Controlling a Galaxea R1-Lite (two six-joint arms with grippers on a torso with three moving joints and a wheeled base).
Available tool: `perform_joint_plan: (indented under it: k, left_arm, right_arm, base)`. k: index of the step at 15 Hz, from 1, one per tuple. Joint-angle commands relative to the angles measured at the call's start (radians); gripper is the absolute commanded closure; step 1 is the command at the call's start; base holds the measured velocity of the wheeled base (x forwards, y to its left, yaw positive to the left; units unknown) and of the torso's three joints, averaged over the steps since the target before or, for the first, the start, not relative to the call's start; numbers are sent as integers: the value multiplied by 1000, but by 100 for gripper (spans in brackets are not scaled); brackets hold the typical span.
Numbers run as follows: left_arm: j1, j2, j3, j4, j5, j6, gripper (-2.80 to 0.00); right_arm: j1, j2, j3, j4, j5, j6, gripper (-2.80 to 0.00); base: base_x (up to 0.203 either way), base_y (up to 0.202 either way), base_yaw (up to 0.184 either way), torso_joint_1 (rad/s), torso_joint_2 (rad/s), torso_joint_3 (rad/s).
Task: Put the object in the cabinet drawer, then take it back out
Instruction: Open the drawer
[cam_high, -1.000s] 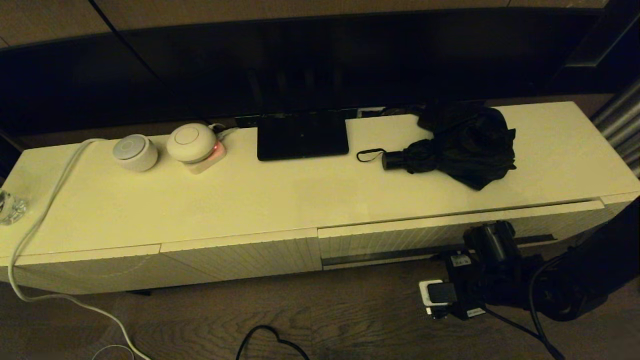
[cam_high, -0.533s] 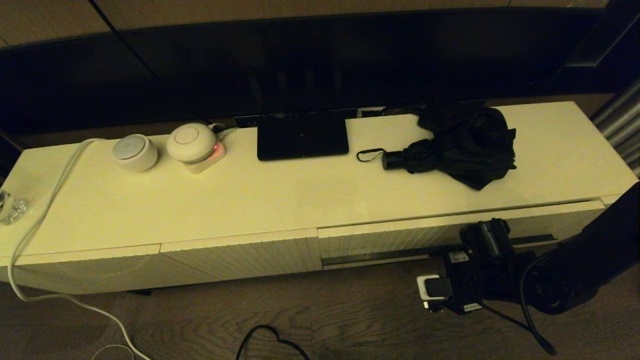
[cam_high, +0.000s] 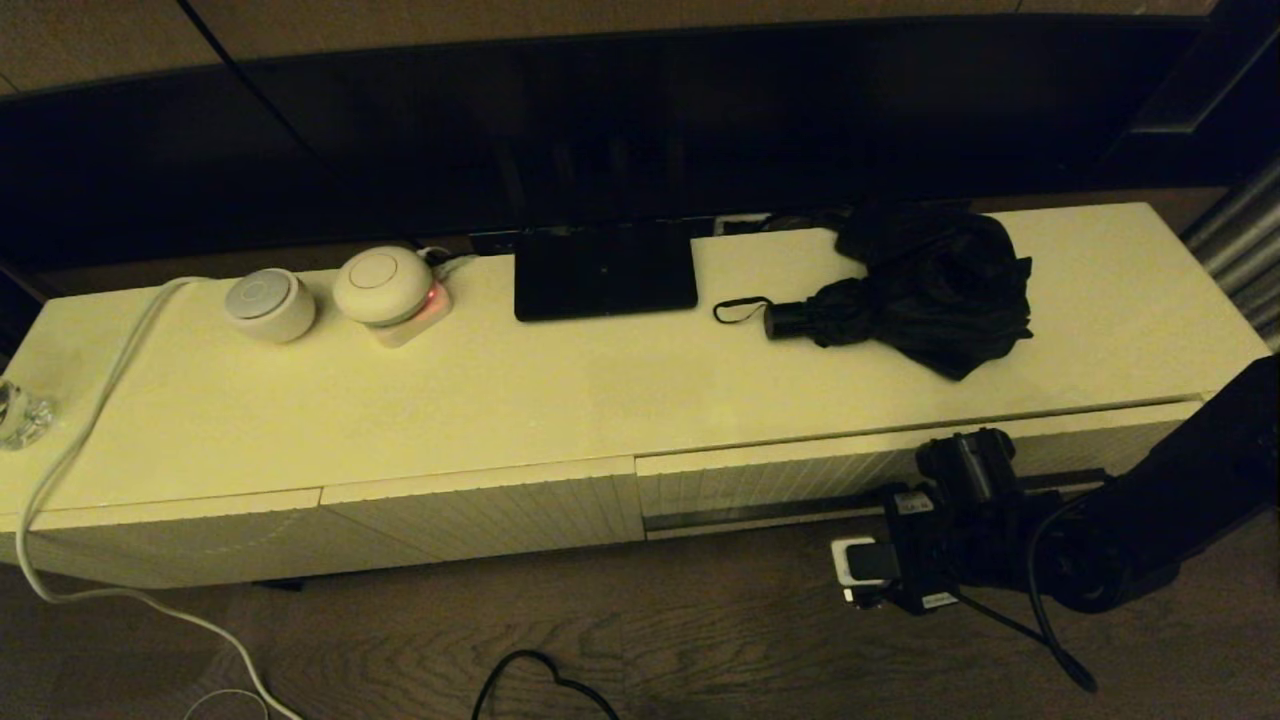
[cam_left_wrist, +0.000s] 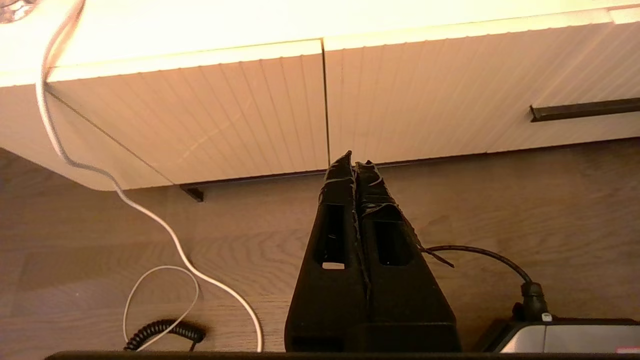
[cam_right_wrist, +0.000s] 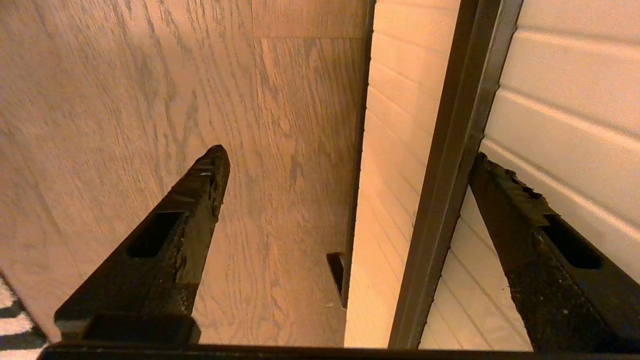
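Right tool (cam_right_wrist: 345, 165) now closer to the drawer (cam_high: 800, 470) than a second ago, edged in toward the dark slot (cam_right_wrist: 445, 165). Fingers (cam_right_wrist: 190, 200) spread wide, one on each side of the slot's bar, nothing pinched yet. Drawer shut. Umbrella (cam_high: 900, 290) untouched on the counter (cam_high: 500, 400), well above and behind the drawer front. Probably the lead-in to a hook or pinch on the slot for the pull. Left tool (cam_left_wrist: 355, 165) pressed together, low near the floor, idle.
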Motion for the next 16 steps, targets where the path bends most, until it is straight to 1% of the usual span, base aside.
perform_joint_plan:
  k: [1, 9, 13, 16]
  left_arm:
    - [0, 0, 2, 0, 0, 0, 0]
    - [0, 0, 2, 0, 0, 0, 0]
    - [0, 0, 2, 0, 0, 0, 0]
    - [0, 0, 2, 0, 0, 0, 0]
  right_arm:
    - [-1, 15, -14, -3, -1, -8, -280]
    - [-3, 54, -30, -3, -7, -8, -280]
    - [-2, 47, -14, 0, -6, -6, -280]
    - [1, 11, 24, 15, -4, 3, -280]
  base:
    - [0, 0, 0, 0, 0, 0]
    - [0, 0, 0, 0, 0, 0]
    - [0, 0, 0, 0, 0, 0]
    - [0, 0, 0, 0, 0, 0]
